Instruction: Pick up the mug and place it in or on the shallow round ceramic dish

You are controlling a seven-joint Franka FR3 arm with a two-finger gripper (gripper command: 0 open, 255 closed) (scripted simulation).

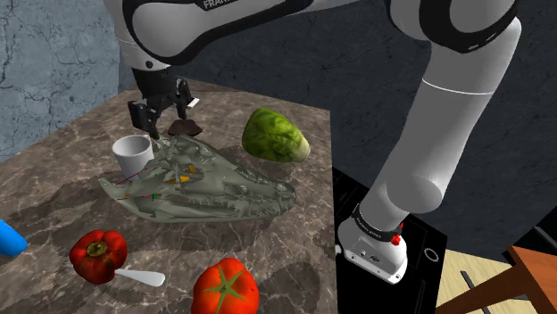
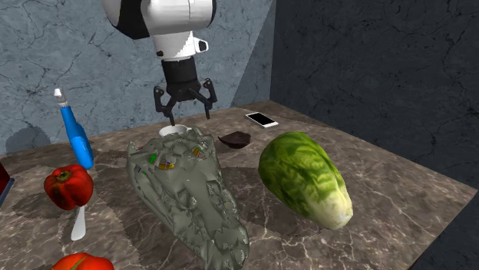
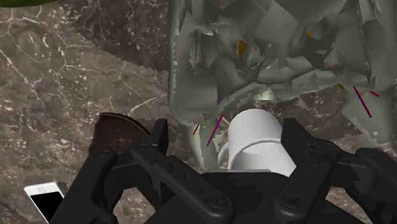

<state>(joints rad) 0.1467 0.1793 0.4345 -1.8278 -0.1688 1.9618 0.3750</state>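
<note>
The white mug [image 1: 133,153] stands on the marble table [image 1: 295,232], close against the back end of a grey-green skull-like piece [image 1: 196,188]. My black gripper [image 1: 162,116] hangs open just above the mug and does not touch it. In the wrist view the mug [image 3: 254,140] shows below and between the fingers [image 3: 159,135], nearer the other finger. The shallow dark brown dish [image 1: 185,128] lies just to the side of the gripper, beside the mug. From the second exterior view the gripper [image 2: 186,115] hovers over the mug's rim [image 2: 175,131], with the dish [image 2: 236,139] to its right.
The long skull piece [image 2: 188,188] fills the table's middle. A green cabbage [image 2: 305,178] lies beside it, a phone [image 2: 262,120] behind the dish. A blue bottle [image 2: 77,136], red pepper [image 2: 67,186], white spoon [image 2: 79,222] and tomato [image 1: 225,287] sit along the other side.
</note>
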